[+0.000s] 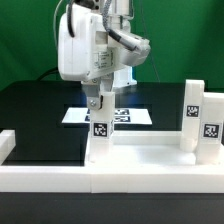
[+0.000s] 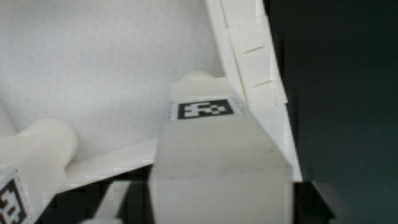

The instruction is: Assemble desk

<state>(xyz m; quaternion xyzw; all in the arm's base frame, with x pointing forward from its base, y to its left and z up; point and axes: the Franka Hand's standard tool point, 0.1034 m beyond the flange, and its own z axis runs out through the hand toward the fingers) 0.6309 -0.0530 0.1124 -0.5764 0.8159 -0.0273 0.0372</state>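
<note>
Tool (image 1: 99, 108) is clamped on one tagged leg (image 1: 100, 125), standing it on the tabletop panel (image 1: 140, 160). Two more legs (image 1: 200, 120) stand upright off to its side, so I'd guess halfway-ish.

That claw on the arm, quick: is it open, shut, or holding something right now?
Gripper: closed on a white desk leg with a tag, held upright over the tabletop panel.

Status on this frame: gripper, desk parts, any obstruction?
Gripper shut on a leg, holding it upright at the tabletop panel. Two more legs stand on the panel at the exterior view's right. Nothing seen blocking.
</note>
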